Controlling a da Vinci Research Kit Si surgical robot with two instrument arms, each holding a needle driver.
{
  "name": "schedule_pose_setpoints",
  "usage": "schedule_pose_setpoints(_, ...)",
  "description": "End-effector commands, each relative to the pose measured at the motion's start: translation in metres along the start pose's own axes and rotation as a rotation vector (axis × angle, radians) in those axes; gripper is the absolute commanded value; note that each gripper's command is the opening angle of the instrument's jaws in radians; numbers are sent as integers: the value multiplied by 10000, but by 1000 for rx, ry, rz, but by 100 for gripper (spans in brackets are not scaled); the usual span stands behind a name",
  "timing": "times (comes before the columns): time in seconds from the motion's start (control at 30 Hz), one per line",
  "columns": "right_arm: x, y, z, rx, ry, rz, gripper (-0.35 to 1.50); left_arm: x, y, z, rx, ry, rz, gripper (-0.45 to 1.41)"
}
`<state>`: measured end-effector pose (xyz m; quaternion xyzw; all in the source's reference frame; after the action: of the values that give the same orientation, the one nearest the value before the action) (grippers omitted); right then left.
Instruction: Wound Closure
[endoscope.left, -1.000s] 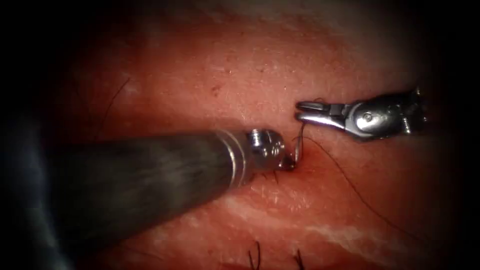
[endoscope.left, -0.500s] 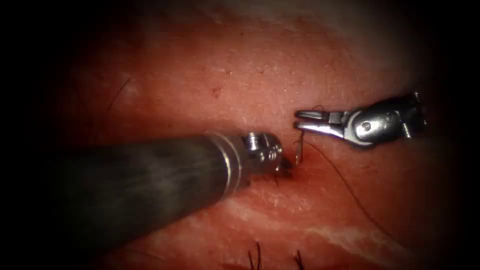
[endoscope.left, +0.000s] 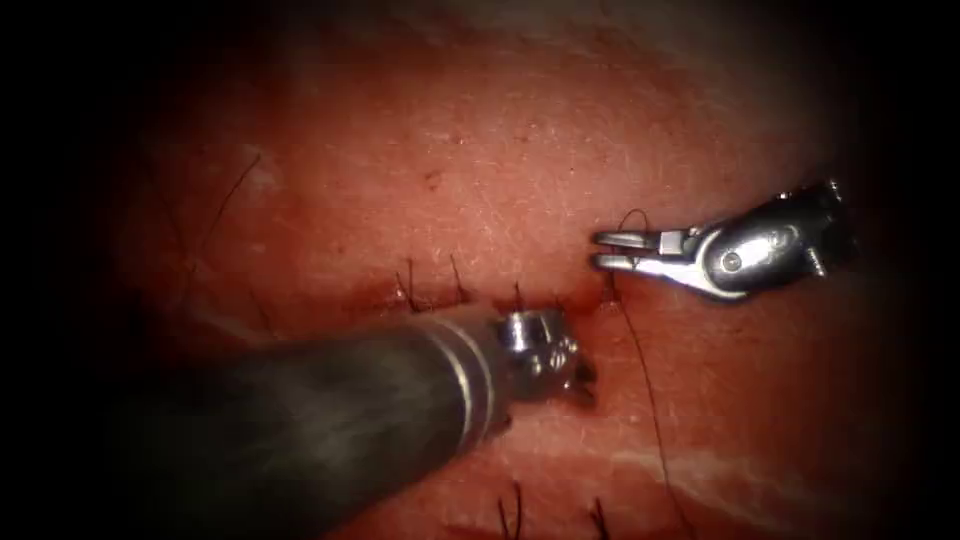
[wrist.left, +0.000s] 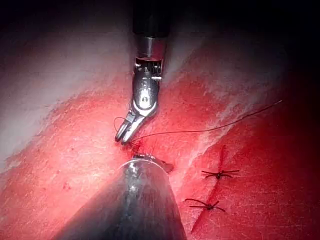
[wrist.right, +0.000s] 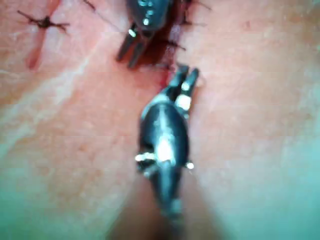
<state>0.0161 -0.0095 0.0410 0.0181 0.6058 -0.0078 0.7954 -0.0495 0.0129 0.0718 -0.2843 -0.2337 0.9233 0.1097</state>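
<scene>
I see my right end effector (endoscope.left: 606, 251) just right of the cut (endoscope.left: 470, 297), its jaws slightly apart with the thread (endoscope.left: 645, 385) running up to their tips; I cannot tell whether they pinch it. The thread trails down across the tissue (endoscope.left: 480, 150) on the right side. My left end effector (endoscope.left: 580, 375) sits just below the cut, and I cannot tell its jaw state or what it holds. I cannot make out the needle. Stitches (endoscope.left: 432, 290) cross the cut.
</scene>
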Motion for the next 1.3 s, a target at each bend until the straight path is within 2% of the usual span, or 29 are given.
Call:
schedule_pose_setpoints(0.03, -4, -9, 6, 1, 0, 5, -35, 2, 3, 14, 0, -1, 1, -10)
schedule_pose_setpoints(0.27, 0, -3, 2, 2, 0, 13, -35, 9, 6, 30, 5, -3, 1, -10)
schedule_pose_setpoints(0.57, 12, 8, 4, 15, 8, 58, -35, -10, -14, 40, 2, -4, 2, -6)
schedule_pose_setpoints(0.97, 13, 8, 6, 29, 10, 134, -35, -9, -14, 40, 1, -4, 3, -6)
schedule_pose_setpoints(1.3, 16, 7, 7, 59, 6, 258, -35, -16, -22, 43, -1, -4, -8, -8)
